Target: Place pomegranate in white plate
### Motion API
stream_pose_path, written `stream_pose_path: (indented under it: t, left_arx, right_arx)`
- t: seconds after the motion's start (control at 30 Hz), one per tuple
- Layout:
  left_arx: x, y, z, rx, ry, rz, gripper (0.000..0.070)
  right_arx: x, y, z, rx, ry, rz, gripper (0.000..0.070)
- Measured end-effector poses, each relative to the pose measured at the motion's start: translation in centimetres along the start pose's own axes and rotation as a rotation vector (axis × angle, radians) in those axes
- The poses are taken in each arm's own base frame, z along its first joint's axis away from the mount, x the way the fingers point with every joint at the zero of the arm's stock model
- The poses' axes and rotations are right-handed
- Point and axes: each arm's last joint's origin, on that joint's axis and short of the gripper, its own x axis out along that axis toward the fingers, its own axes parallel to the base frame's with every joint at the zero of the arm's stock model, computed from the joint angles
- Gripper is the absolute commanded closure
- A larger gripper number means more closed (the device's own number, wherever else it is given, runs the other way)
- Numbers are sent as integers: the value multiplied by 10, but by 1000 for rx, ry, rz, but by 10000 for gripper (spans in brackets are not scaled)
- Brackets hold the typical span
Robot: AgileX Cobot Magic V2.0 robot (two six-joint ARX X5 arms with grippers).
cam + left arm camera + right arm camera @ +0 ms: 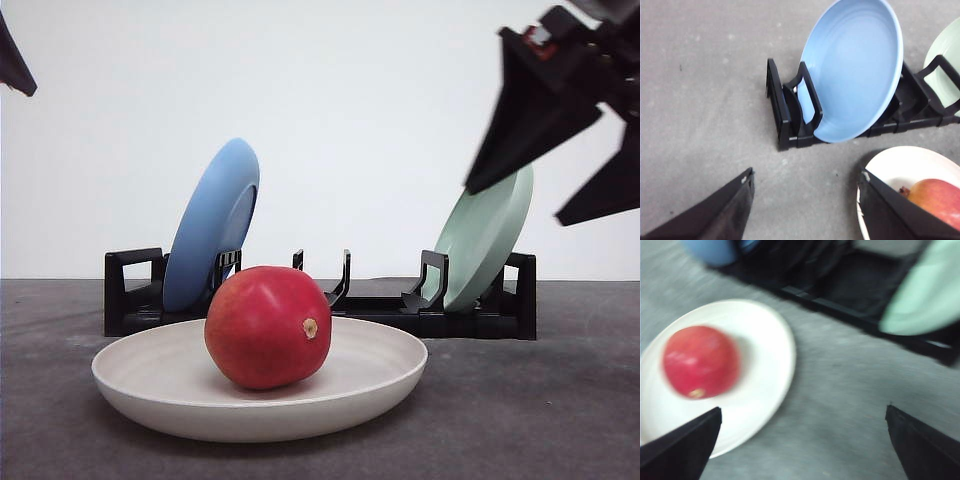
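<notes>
Pomegranate x1 in white plate x1; both grippers, left & right, spread, empty.

Low front camera faces the rack; both wrist cameras look down on it.

**No Legible Markings**

No text, label, brand, number or sign can be read anywhere. The pomegranate, the white plate, the blue plate and pale green plate, both stood in the black rack behind the white plate, are all seen unmarked.
</notes>
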Motion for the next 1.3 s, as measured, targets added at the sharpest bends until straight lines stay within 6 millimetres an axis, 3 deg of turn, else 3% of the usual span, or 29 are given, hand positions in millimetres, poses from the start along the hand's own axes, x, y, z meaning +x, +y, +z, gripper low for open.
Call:
stream_pose_path:
  t: [0.2, 0.27, 0.33, 0.37, 0.43, 1.07, 1.17, 1.3]
  left_arx:
    - [0, 0, -2, -3, 18, 1, 306]
    - [0, 0, -2, -3, 20, 1, 321]
    - [0, 0, -3, -4, 28, 2, 577]
    - [0, 0, -3, -5, 31, 2, 652]
    - [0, 0, -3, -9, 34, 2, 688]
    - [-3, 1, -9, -14, 42, 8, 683]
    - [-4, 4, -21, 1, -44, 17, 683]
    - [-4, 12, -53, 2, -155, 48, 683]
  right_arx:
    - [-5, -15, 1, 19, -19, -66, 44]
    - [-5, -17, 1, 3, -21, -76, 74]
    - [-6, -18, 1, -4, -19, -79, 450]
    - [-6, -18, 1, -8, -19, -80, 661]
    - [-6, -18, 1, -15, -19, -81, 645]
    - [-6, -18, 1, -25, -24, -77, 645]
    - [-6, -18, 1, -25, -25, -77, 645]
    - [-6, -18, 1, -25, -25, -77, 645]
